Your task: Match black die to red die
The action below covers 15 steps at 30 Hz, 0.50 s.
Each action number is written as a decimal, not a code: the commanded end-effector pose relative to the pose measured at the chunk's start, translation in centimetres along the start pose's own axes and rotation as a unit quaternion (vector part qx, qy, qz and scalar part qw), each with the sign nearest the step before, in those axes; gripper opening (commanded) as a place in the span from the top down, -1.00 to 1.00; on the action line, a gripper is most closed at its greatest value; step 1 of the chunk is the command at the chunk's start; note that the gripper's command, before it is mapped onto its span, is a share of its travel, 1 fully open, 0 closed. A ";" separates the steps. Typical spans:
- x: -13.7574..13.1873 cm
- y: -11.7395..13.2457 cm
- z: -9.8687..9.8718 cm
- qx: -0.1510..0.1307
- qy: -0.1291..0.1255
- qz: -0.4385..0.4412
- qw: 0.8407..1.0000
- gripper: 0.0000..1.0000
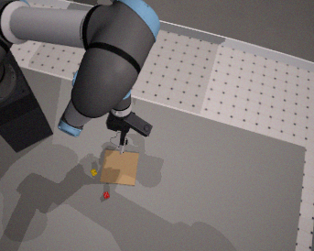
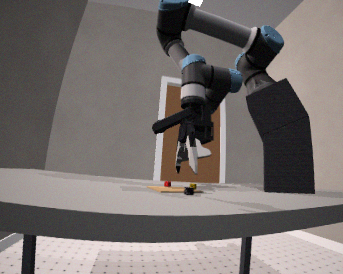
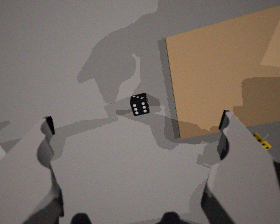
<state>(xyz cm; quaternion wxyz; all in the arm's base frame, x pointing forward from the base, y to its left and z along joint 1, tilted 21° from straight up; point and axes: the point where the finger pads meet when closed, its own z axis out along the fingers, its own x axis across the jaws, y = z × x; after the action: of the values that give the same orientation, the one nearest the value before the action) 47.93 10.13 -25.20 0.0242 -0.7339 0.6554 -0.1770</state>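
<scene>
Black and marked with white pips, the die sits on the grey bench, just beside the tan mat and apart from it. Above it hangs the pincer, spread wide with nothing between its fingers. The yellow die and the red die also lie off the mat, near its edges.

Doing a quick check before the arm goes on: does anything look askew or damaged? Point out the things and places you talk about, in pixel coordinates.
Nothing stands out: the black die (image 2: 189, 191) (image 3: 140, 105) sits beside the mat (image 1: 119, 176) (image 2: 161, 189) (image 3: 216, 85), looking level and undamaged.
</scene>
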 end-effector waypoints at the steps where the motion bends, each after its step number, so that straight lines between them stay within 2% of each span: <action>1: 0.0 0.0 -1.3 0.001 0.000 0.000 1.000 -1.00; 10: 0.0 0.0 -5.2 0.001 0.000 0.000 1.000 -1.00; 12: 0.0 0.0 -5.2 0.001 0.000 0.000 1.000 -1.00; 15: 0.0 0.0 -6.6 0.001 0.000 0.000 1.000 -1.00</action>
<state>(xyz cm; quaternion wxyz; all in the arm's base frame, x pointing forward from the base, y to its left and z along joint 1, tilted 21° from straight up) 46.49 11.10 -20.63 0.0247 -0.7339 0.6552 -0.1774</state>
